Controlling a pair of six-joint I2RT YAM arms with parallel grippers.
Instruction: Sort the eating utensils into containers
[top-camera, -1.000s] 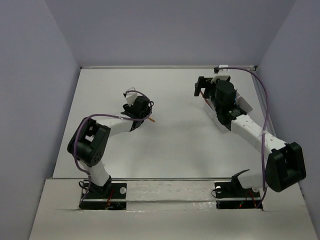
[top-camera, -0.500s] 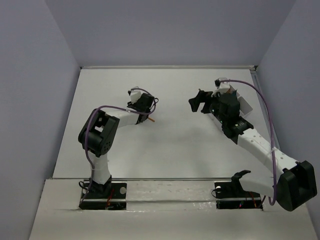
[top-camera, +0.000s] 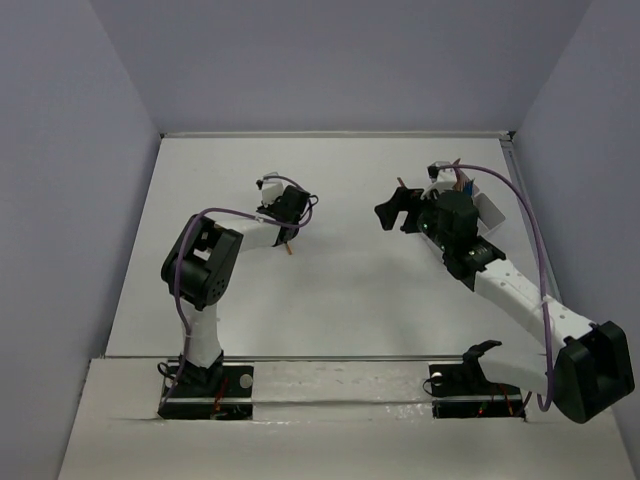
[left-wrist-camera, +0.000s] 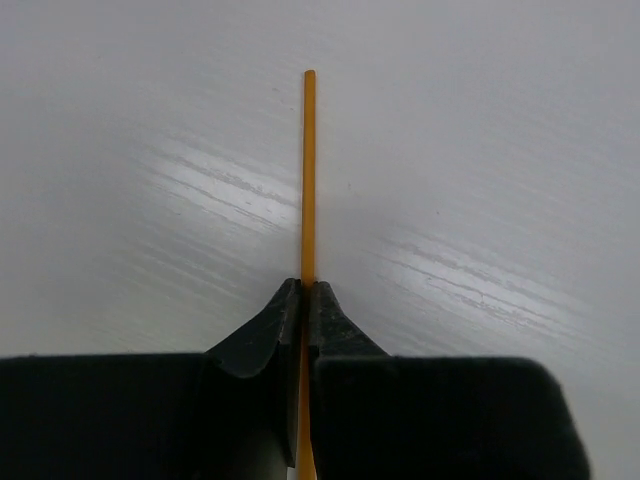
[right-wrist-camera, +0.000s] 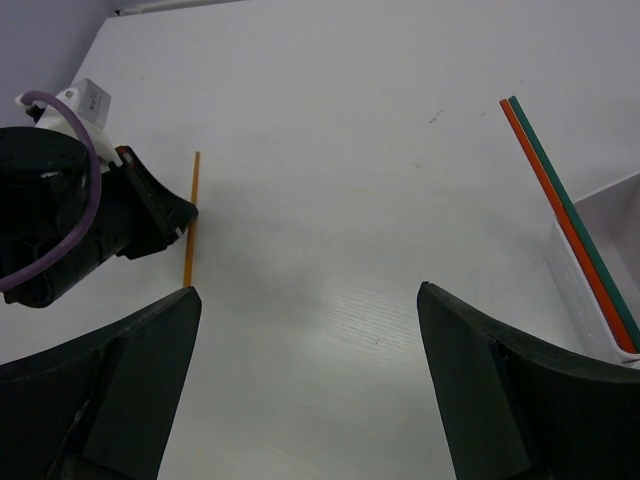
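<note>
Orange in colour and seen edge-on as a thin straight line, the slender utensil (left-wrist-camera: 307, 180) is pinched in my left gripper (left-wrist-camera: 303, 292). The two black fingers press together on it with no gap, and most of its length projects forward over the white table (left-wrist-camera: 480, 150). This left wrist view alone shows the grip itself. It does not show whether the piece is a fork, a knife or a spoon, and its rear end is hidden between the fingers. The top external view places that gripper left of centre, well apart from the right one, but my own wrist covers the pinch and only a short orange tip shows below it. The right wrist view shows the same piece from the side, with the left arm (right-wrist-camera: 60, 230) and its purple cable behind it. My right gripper (right-wrist-camera: 308, 295) stands wide open with nothing between the fingers (right-wrist-camera: 130, 390), which fill both lower corners of that view. At its right edge stands the white container (right-wrist-camera: 620, 230), partly cut off. A red-orange utensil (right-wrist-camera: 546, 185) and a green utensil (right-wrist-camera: 558, 185) lean out of it side by side, touching. From above, my right arm hides much of that container.
</note>
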